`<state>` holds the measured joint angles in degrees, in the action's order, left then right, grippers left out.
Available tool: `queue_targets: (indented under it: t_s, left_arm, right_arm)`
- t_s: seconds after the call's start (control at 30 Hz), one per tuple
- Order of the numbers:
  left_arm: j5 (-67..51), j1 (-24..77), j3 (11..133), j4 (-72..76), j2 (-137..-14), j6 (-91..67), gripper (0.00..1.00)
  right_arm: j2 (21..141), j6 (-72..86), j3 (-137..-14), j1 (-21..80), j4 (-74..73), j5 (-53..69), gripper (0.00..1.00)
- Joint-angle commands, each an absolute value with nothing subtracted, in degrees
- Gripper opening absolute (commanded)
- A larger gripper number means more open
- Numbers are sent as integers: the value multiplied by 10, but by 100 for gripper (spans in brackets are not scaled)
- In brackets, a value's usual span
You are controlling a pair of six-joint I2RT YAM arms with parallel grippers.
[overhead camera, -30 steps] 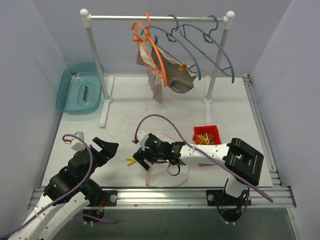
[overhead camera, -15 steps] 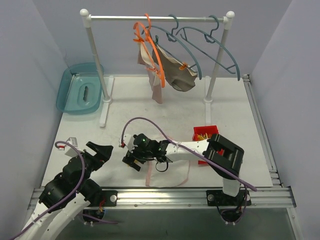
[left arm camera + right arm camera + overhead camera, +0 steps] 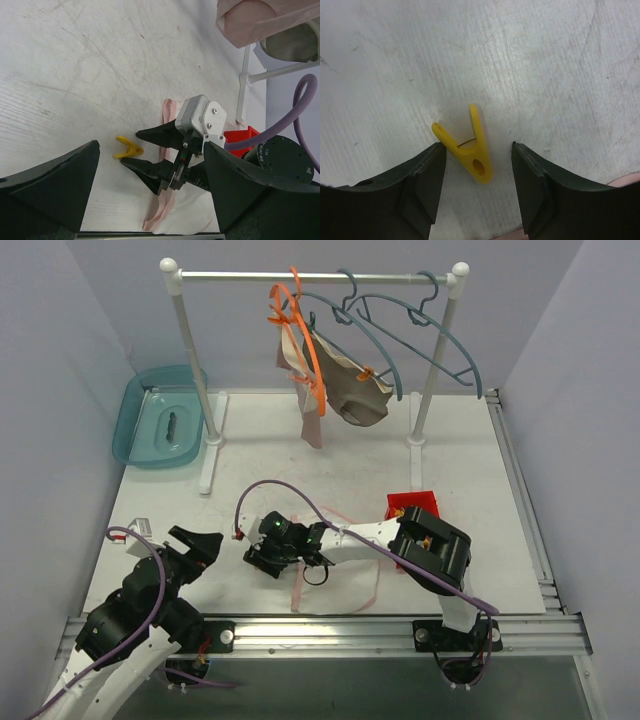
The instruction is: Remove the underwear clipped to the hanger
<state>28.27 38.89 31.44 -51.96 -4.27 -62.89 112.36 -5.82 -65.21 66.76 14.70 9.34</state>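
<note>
On the rack, an orange hanger (image 3: 312, 352) carries taupe underwear (image 3: 357, 395) and dusty pink underwear (image 3: 311, 418); both also show at the top right of the left wrist view, pink (image 3: 250, 20) and taupe (image 3: 295, 42). White underwear with pink trim (image 3: 340, 587) lies flat near the table's front edge. My right gripper (image 3: 477, 146) is low on the table, open, its jaws on either side of a yellow clip (image 3: 470, 150); the left finger (image 3: 427, 185) touches one leg of the clip. My left gripper (image 3: 150, 150) is wide open and empty, just left of the right one (image 3: 252, 557).
Two blue-grey hangers (image 3: 440, 340) hang bare on the rack's right half. A red bin (image 3: 415, 505) of clips stands right of the middle. A teal tub (image 3: 160, 420) sits at the back left. The rack's white feet (image 3: 212, 455) stand on the table.
My right arm has swung left over the yellow clip and its jaws have narrowed around it. My left arm has drawn back a little to the left, still open.
</note>
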Motion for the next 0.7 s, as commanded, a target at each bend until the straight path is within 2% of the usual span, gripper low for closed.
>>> queue_targets:
  t_s: [0.0,0.07,0.17,0.27,0.3,0.33,0.47,0.53,0.63,0.67]
  left_arm:
    - [290,386,330,-528,-35,-635,94]
    - [289,387,330,-527,-34,-635,94]
    - [290,386,331,-528,-35,-635,94]
    - [291,386,334,-532,-35,-635,94]
    - [292,386,334,-533,-34,-635,94]
    - [292,386,335,-533,-33,-635,94]
    - [292,387,334,-533,-35,-635,94]
    - [290,387,332,-529,-37,-635,94]
    - [280,387,325,-512,-45,-633,94]
    - [273,386,323,-501,-48,-631,94]
  right_arm:
    - [1131,-48,-671,673,138,76,50]
    - [1133,-45,-672,673,137,75,48]
    - [1131,-39,-672,673,137,71,38]
    - [1126,-31,-670,671,135,60,15]
    - [1122,-28,-667,670,135,51,3]
    - [1120,-26,-665,669,134,44,0]
    - [1072,-3,-637,661,134,3,0]
    - [1043,29,-623,651,134,-73,0]
    - [964,82,-580,636,135,-155,0]
    - [914,101,-568,622,134,-216,0]
